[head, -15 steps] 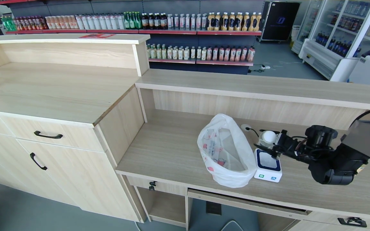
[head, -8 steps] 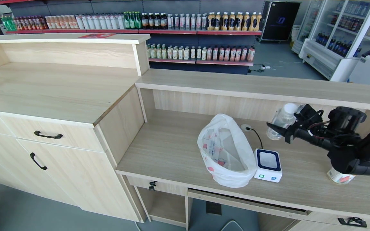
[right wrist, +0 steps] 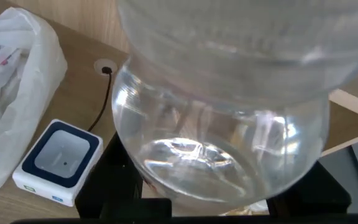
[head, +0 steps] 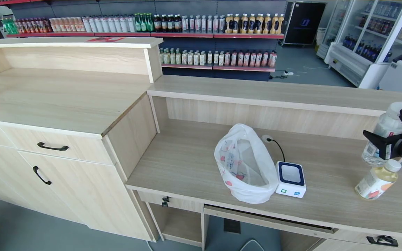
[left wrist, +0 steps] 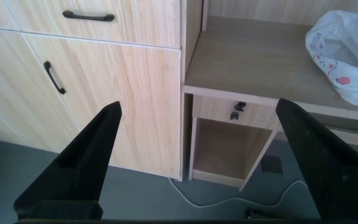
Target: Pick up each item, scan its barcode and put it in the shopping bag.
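My right gripper [head: 387, 144] is shut on a clear water bottle [head: 384, 134] with a white cap, held in the air at the desk's far right. In the right wrist view the clear water bottle [right wrist: 222, 106] sits close to the lens. A white plastic shopping bag [head: 244, 164] stands open on the lower desk, and the bag [right wrist: 11, 93] also appears beyond the bottle. The white barcode scanner [head: 290, 179] with a dark window sits right of the bag; the scanner [right wrist: 59, 160] lies left of the bottle. A yellowish drink bottle [head: 375, 180] stands on the desk under the gripper. My left gripper [left wrist: 197, 162] hangs open beside the desk.
The scanner's black cable [head: 277, 146] runs to a grommet at the back of the lower desk [head: 187, 164]. A raised ledge [head: 274, 92] borders the desk behind. Cabinet drawers with black handles [head: 52, 147] stand to the left. Drink shelves [head: 187, 24] line the back wall.
My right gripper has carried the water bottle up and to the right, away from above the scanner to the desk's far right. The yellowish bottle, hidden before, is now uncovered.
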Controlling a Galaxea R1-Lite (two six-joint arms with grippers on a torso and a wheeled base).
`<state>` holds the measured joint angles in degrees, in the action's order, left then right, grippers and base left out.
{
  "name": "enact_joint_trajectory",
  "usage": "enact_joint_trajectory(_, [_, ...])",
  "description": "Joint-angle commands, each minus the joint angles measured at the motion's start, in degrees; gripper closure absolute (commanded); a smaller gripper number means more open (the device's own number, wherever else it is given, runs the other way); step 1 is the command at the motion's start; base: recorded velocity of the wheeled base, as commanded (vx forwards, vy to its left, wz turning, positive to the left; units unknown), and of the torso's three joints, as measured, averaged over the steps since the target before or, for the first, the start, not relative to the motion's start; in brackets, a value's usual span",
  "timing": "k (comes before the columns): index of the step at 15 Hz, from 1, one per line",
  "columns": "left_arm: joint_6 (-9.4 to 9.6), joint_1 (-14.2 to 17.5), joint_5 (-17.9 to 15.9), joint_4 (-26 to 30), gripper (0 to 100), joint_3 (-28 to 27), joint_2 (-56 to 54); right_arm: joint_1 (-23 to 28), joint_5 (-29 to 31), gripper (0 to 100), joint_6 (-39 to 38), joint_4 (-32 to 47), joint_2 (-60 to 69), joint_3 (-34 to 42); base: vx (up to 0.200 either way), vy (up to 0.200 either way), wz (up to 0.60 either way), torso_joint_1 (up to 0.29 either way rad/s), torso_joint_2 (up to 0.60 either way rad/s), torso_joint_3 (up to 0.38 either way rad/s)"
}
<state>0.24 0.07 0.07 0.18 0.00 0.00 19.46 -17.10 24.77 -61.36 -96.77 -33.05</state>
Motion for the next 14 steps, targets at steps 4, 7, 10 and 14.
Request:
enact_joint_trajectory(4, [0.02, 0.0, 0.0, 0.0, 0, 0.0, 0.1, -6.5, 1.0, 100, 1.0, -5.3, -3.1, -2.9, 0.0, 0.0, 0.6, -0.001, 0.0, 0.005])
enact_joint_trajectory(7, [0.02, 0.0, 0.0, 0.0, 0, 0.0, 0.1, -12.2, 1.0, 100, -5.1, -6.0, -12.7, -9.7, 0.0, 0.0, 0.2, 0.001, 0.0, -0.001])
enact_joint_trajectory(10, [0.02, 0.0, 0.0, 0.0, 0, 0.0, 0.1, -15.7, 1.0, 100, -11.7, -7.6, -22.5, -17.0, 0.0, 0.0, 0.0, 0.0, 0.0, 0.0])
enact_joint_trajectory(14, [0.02, 0.0, 0.0, 0.0, 0, 0.0, 0.1, -18.0, 1.0, 100, -12.9, -11.2, -32.6, -24.2, 0.0, 0.0, 0.0, 0.0, 0.0, 0.0])
